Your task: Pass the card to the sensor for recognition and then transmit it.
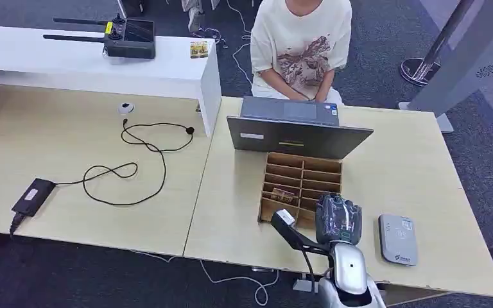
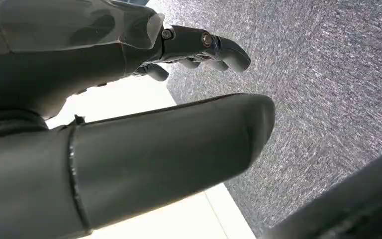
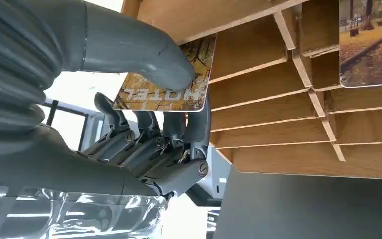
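1. The card (image 3: 164, 79) looked thin, stiff, light and slick; I judged it best pinched by its flat faces near one edge
2. The right robot hand (image 3: 144, 119) held it that way, thumb pressed on the printed face and fingers (image 3: 189, 129) behind it
3. Card and hand sat at the near compartments of the wooden organizer (image 1: 302, 186) on the table (image 1: 417, 173), with the grey sensor (image 1: 398, 239) just to the right
4. The left robot hand (image 2: 129, 124) hung over carpet holding nothing, fingers loosely apart
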`<state>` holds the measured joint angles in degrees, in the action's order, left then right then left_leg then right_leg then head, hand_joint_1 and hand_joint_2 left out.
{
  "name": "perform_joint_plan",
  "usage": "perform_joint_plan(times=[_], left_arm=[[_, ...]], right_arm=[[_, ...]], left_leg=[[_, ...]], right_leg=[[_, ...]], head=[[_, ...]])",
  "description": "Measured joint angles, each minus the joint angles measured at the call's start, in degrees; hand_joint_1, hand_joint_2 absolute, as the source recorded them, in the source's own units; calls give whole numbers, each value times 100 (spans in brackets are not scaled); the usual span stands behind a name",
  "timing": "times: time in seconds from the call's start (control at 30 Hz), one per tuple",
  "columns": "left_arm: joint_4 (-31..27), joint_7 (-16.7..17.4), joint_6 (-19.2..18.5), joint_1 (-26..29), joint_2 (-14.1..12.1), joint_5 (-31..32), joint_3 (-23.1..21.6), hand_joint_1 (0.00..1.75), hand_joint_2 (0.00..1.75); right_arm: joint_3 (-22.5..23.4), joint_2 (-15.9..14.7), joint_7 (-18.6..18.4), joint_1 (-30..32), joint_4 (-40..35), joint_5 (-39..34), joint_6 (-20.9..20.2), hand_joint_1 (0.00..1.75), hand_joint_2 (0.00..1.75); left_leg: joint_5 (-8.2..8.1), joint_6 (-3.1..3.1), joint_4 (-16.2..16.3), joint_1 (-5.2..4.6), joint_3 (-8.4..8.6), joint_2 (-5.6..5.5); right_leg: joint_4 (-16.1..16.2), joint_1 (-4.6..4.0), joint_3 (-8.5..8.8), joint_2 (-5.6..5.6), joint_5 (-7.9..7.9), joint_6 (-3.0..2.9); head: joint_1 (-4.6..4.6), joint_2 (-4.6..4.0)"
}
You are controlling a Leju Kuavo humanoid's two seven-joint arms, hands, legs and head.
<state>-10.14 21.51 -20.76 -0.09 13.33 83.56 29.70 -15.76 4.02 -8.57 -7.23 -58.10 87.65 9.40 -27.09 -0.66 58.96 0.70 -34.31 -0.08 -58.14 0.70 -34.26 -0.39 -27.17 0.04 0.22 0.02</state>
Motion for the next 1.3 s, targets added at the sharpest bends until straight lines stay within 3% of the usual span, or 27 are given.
perform_joint_plan(times=[0.43,0.5,0.57,0.77,1.3], left_arm=[[0,-46,11,1,0,20,0,0,0],[0,-48,11,1,-2,24,0,0,0],[0,-55,11,1,-2,28,0,0,0],[0,-92,-11,0,-7,70,0,0,0],[0,-214,-79,-5,-68,151,-13,0,0]], right_arm=[[0,0,61,-9,70,-28,171,148,175],[0,0,83,-8,79,-26,195,150,175],[0,0,90,-8,81,-22,214,164,175],[-116,-4,317,-11,92,44,385,171,175],[-2527,-929,61,-430,534,50,1049,171,175]], left_leg=[[0,0,0,0,2,0],[0,0,0,0,2,0],[0,0,0,0,2,0],[0,-1,0,0,1,0],[0,0,0,0,1,0]], right_leg=[[0,0,2,0,0,0],[0,0,1,0,0,0],[0,0,1,0,0,0],[0,0,0,1,0,0],[0,0,0,3,0,0]], head=[[0,-2],[2,0],[0,0],[0,0],[2,0]])
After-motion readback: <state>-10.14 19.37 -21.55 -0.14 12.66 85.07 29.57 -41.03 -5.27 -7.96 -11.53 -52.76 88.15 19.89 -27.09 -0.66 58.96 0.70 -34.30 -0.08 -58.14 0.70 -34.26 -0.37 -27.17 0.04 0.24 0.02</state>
